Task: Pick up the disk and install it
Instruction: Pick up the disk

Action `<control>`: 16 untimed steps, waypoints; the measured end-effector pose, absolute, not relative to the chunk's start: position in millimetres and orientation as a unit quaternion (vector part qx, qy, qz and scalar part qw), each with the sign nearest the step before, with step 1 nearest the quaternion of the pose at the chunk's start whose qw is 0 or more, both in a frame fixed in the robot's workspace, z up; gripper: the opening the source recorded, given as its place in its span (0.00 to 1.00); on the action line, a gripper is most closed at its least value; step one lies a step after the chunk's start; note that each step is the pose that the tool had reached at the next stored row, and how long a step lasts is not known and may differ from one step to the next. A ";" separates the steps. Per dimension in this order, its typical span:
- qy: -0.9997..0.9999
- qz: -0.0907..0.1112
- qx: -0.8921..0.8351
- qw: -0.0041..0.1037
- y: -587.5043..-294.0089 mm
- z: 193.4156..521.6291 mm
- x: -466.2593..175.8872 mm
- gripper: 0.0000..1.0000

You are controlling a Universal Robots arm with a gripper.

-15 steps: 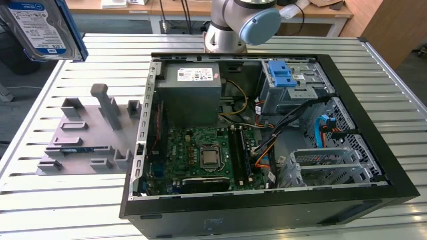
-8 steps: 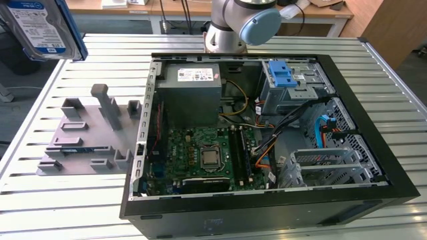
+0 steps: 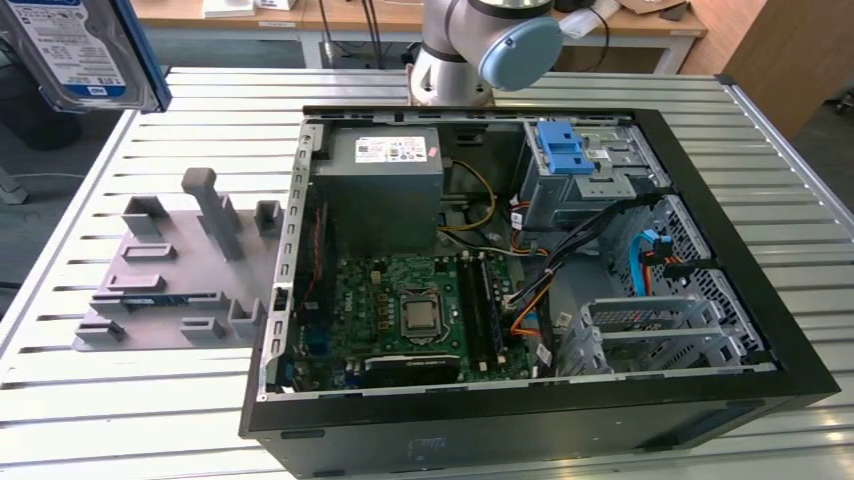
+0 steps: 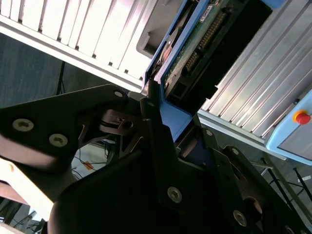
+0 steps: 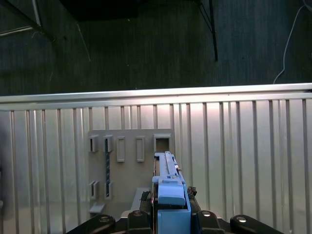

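The gripper [image 4: 170, 122] is clamped on the disk [image 3: 74, 45], held above the grey fixture [image 3: 174, 270] near a desk [image 3: 761, 160] edge. The open computer case [image 3: 534, 420] lies beside the fixture.

Obs: flat silver-metal disk [image 3: 74, 45], upper left of the exterior view: white label, blue lower band, blue side rails. Black metal pincer [image 4: 170, 114]. Pale grey slatted metal surface [image 3: 801, 190], striped. Grey plastic fixture plate [image 3: 147, 315]. Black open computer case [image 3: 534, 420]; green circuit board [image 3: 387, 290]; blue plastic latch [image 3: 561, 150].
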State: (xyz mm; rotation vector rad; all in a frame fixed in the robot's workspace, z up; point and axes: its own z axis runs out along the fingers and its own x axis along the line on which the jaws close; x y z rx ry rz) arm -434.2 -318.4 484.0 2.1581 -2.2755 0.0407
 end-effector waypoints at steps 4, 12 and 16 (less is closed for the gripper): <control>-0.726 0.013 0.688 0.003 -318.4 491.0 -434.1 0.36; -0.726 0.013 0.688 0.003 -318.4 510.0 -434.2 0.36; -0.726 0.013 0.688 0.003 -318.4 516.0 -434.1 0.36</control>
